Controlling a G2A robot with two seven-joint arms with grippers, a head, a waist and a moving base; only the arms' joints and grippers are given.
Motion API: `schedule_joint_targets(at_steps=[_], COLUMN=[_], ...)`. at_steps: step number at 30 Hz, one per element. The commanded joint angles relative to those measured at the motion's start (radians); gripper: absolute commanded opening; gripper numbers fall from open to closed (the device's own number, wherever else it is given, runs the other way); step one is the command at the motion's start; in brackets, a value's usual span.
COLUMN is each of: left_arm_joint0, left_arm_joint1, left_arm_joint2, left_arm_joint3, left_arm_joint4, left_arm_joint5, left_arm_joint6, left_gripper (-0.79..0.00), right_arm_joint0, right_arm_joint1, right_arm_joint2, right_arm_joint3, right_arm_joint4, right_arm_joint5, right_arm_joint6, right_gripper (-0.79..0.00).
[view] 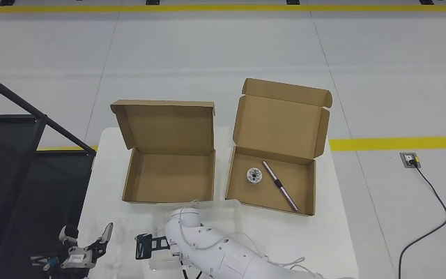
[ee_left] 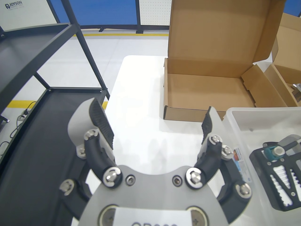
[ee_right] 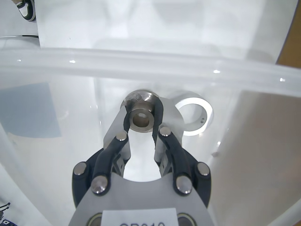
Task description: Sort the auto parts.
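Right wrist view: your right claw (ee_right: 142,116) is clamped on one flanged metal bushing (ee_right: 140,121) inside the one clear bin (ee_right: 141,64). One aluminium ring (ee_right: 208,116) sits right by it; can't tell if they touch. Your left claw (ee_left: 154,121) hangs spread wide above the tabletop (ee_left: 141,95) edge. One black slotted piece (ee_left: 279,179) over the bin is your right arm's own wrist bracket. Farther out are two open cardboard boxes: left box (view: 169,178), and right box (view: 279,129) with one round part (view: 254,176) and one rod (view: 280,185). White tabletop, black rack (ee_left: 47,118) on its left, pale floor (view: 209,56) with yellow lines (view: 390,144), blue panels (ee_left: 105,3) behind.
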Motion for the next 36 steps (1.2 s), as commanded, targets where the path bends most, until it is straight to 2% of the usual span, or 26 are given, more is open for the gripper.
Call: schedule_joint_targets(at_steps=[1, 7, 12, 18, 23, 26, 31, 36], left_arm_joint0=[0.000, 0.000, 0.000, 0.000, 0.000, 0.000, 0.000, 0.000], left_arm_joint1=[0.000, 0.000, 0.000, 0.000, 0.000, 0.000, 0.000, 0.000], left_arm_joint2=[0.000, 0.000, 0.000, 0.000, 0.000, 0.000, 0.000, 0.000], left_arm_joint3=[0.000, 0.000, 0.000, 0.000, 0.000, 0.000, 0.000, 0.000], left_arm_joint4=[0.000, 0.000, 0.000, 0.000, 0.000, 0.000, 0.000, 0.000], left_arm_joint5=[0.000, 0.000, 0.000, 0.000, 0.000, 0.000, 0.000, 0.000], left_arm_joint6=[0.000, 0.000, 0.000, 0.000, 0.000, 0.000, 0.000, 0.000], left_gripper=[0.000, 0.000, 0.000, 0.000, 0.000, 0.000, 0.000, 0.000], right_arm_joint0=[0.003, 0.019, 0.024, -0.010, -0.080, -0.131, -0.215, -0.255], right_arm_joint1=[0.001, 0.018, 0.052, 0.119, 0.179, 0.212, 0.258, 0.282], right_arm_joint2=[0.006, 0.038, 0.083, 0.164, 0.242, 0.290, 0.362, 0.415], right_arm_joint3=[0.000, -0.037, -0.125, -0.312, -0.506, -0.622, -0.782, -0.846], right_arm_joint4=[-0.003, 0.001, -0.009, -0.015, -0.022, -0.044, -0.105, -0.125], right_arm_joint5=[-0.002, -0.043, -0.044, -0.053, -0.071, -0.074, -0.094, -0.118], right_arm_joint6=[-0.005, -0.007, 0.006, 0.119, 0.252, 0.290, 0.247, 0.200], right_gripper=[-0.785, -0.785, -0.785, -0.785, -0.785, -0.785, -0.785, -0.785])
